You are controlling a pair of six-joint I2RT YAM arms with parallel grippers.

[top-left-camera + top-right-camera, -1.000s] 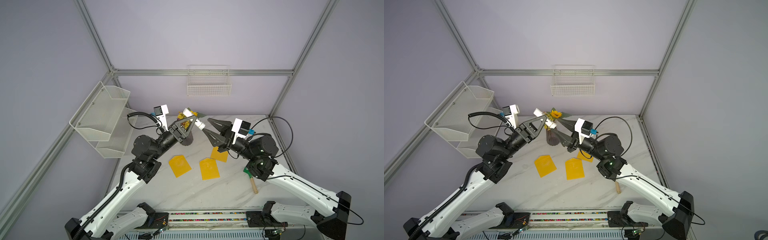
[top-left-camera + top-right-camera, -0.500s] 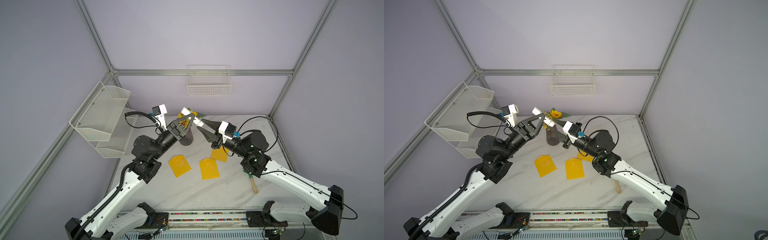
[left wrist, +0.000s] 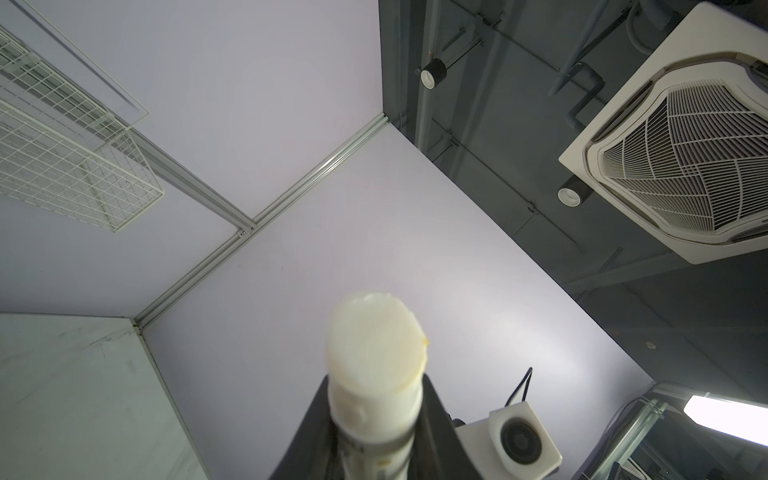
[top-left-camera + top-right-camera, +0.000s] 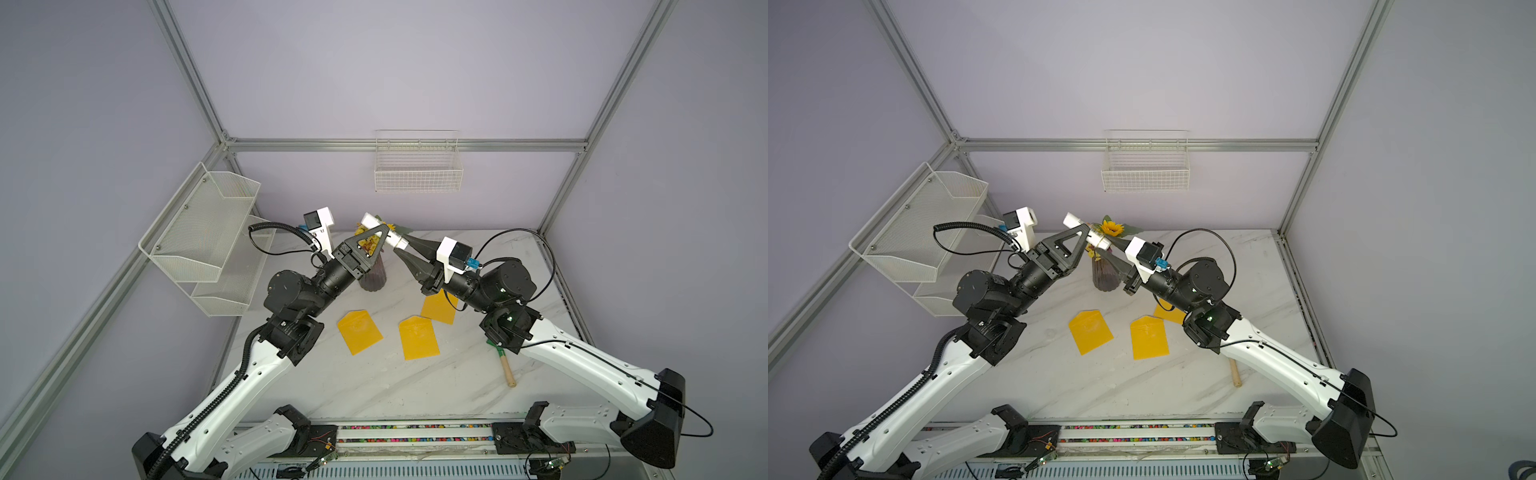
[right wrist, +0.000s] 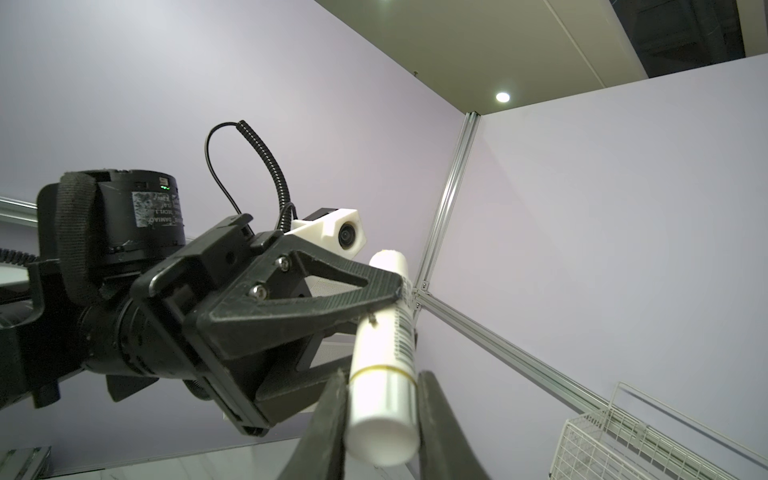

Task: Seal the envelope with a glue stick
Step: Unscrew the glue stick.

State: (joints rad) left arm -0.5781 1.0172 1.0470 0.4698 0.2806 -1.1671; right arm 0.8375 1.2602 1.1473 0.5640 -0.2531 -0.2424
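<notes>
Both arms are raised and meet in mid-air over the far centre of the table (image 4: pixel 374 386). The glue stick (image 4: pixel 394 240) is tilted between them, above the vase (image 4: pixel 372 279) with the sunflower (image 4: pixel 1113 227). The left gripper (image 4: pixel 383 232) is clamped on the stick's labelled body. The right gripper (image 5: pixel 382 415) is closed on the plain white end, one finger on each side. The other end pokes out past the left gripper. Three yellow envelopes (image 4: pixel 359 331) lie flat on the table, well apart from the stick. The rake (image 4: pixel 507 368) lies under the right arm, partly hidden.

Both end effectors (image 4: pixel 384 232) (image 4: pixel 400 243) aloft, clamped
</notes>
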